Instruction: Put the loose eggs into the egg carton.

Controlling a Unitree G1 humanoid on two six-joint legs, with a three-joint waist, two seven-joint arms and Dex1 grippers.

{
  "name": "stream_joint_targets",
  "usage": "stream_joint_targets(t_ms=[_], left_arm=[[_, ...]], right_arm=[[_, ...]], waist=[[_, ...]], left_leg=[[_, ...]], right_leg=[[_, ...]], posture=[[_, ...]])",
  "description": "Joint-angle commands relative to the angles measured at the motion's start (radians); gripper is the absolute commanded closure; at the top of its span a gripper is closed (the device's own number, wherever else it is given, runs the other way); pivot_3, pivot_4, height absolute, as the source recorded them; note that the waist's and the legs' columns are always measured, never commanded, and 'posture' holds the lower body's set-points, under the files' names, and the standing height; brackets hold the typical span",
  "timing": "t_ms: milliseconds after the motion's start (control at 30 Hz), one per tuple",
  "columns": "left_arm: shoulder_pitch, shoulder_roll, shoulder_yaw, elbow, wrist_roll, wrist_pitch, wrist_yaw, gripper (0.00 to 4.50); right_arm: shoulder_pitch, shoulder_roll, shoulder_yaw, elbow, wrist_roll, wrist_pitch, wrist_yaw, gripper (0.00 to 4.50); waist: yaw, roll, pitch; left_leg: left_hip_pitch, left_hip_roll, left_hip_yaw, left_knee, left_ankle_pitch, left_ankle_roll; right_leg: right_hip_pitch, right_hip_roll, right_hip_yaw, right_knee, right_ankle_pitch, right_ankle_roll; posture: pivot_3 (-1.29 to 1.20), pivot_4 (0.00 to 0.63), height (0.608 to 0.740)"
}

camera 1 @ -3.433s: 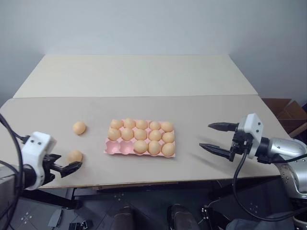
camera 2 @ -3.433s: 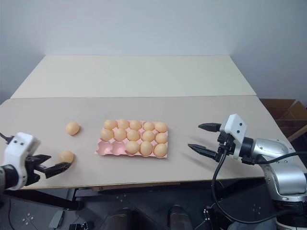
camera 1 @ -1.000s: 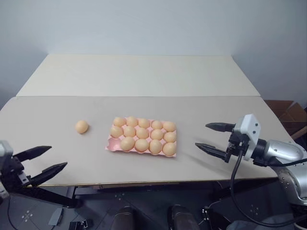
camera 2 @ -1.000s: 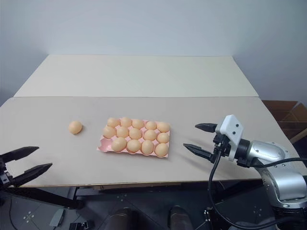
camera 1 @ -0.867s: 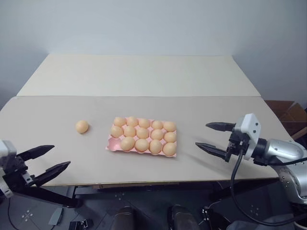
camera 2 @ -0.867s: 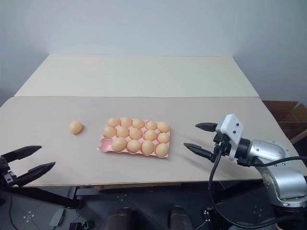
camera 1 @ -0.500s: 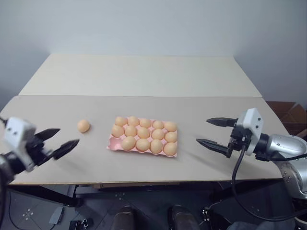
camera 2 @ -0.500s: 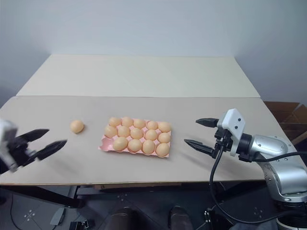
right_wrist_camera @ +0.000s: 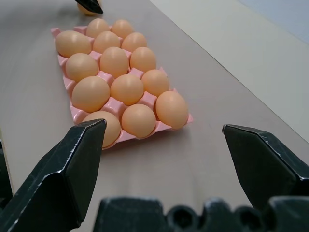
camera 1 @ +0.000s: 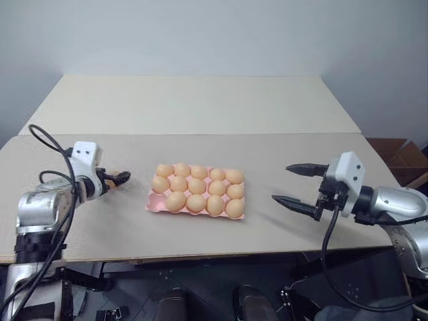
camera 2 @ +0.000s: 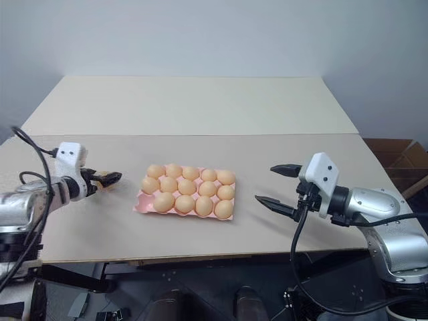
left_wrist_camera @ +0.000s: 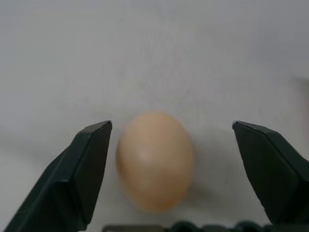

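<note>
We see the egg carton (camera 1: 196,192) lying on the counter (camera 1: 200,144), with fourteen eggs in its cups and one near-corner cup bare. To the carton's left, the last loose egg (left_wrist_camera: 155,160) rests on the counter between the spread jaws of our left gripper (left_wrist_camera: 171,169), neither finger touching it. To the carton's right, our right gripper (camera 2: 278,185) hovers apart from it, jaws spread wide and holding nothing.

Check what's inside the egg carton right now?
The egg carton holds fourteen eggs. One cup, the near corner on the robot's left, stands bare pink. The cup floors under the eggs are covered. The last loose egg lies between the open left gripper fingers.
</note>
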Motion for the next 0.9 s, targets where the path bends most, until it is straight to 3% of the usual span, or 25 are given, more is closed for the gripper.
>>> stream_joint_targets(t_ms=[33,200,300,567,767,900], left_arm=[[-0.032,0.001,-0.012,0.023,0.036,-0.024,0.001,1.22],[-0.040,0.004,-0.005,-0.023,0.052,-0.036,0.000,2.73],[-0.002,0.049,-0.004,-0.144,0.037,-0.122,-0.100,2.73],[0.179,0.214,-0.013,-0.383,-0.145,-0.249,-0.582,2.73],[0.202,0.221,-0.107,-0.358,-0.081,-0.303,-0.627,2.73],[0.182,0.189,-0.146,-0.339,-0.067,-0.310,-0.618,1.55]], right_arm=[[0.008,-0.017,-0.051,-0.049,0.015,0.005,-0.027,0.00],[0.025,-0.014,-0.076,-0.065,0.026,0.013,-0.054,0.00],[0.033,-0.012,-0.081,-0.070,0.027,0.017,-0.063,0.00],[0.042,0.008,-0.050,-0.078,0.013,0.001,-0.088,0.00],[0.048,0.023,-0.049,-0.090,0.007,0.001,-0.110,0.00],[0.061,0.019,-0.059,-0.103,0.014,0.008,-0.119,0.00]], waist=[[0.001,0.000,0.000],[0.004,0.000,0.000],[0.004,0.000,0.000],[0.000,0.000,0.000],[0.008,0.000,0.000],[0.010,0.000,0.000]], left_leg=[[0.000,0.000,0.000,0.000,0.000,0.000],[0.000,0.000,0.000,0.000,0.000,0.000],[-0.001,0.000,0.000,0.001,0.000,0.000],[0.000,0.000,0.001,-0.001,0.000,0.000],[0.001,0.000,0.001,0.000,0.000,0.000],[0.000,0.000,0.001,0.001,0.000,0.000]], right_leg=[[0.000,0.000,0.000,0.000,0.000,0.000],[0.000,-0.001,0.000,0.000,0.000,0.000],[0.000,-0.001,0.000,0.000,0.000,0.000],[-0.001,-0.001,0.000,0.000,0.000,-0.001],[0.000,-0.001,0.000,0.001,-0.001,-0.001],[0.000,-0.001,0.000,0.000,-0.001,0.000]], posture=[[0.00,0.150,0.740],[0.00,0.150,0.740],[0.00,0.150,0.740],[0.00,0.150,0.740],[0.00,0.150,0.740],[0.00,0.150,0.740]])
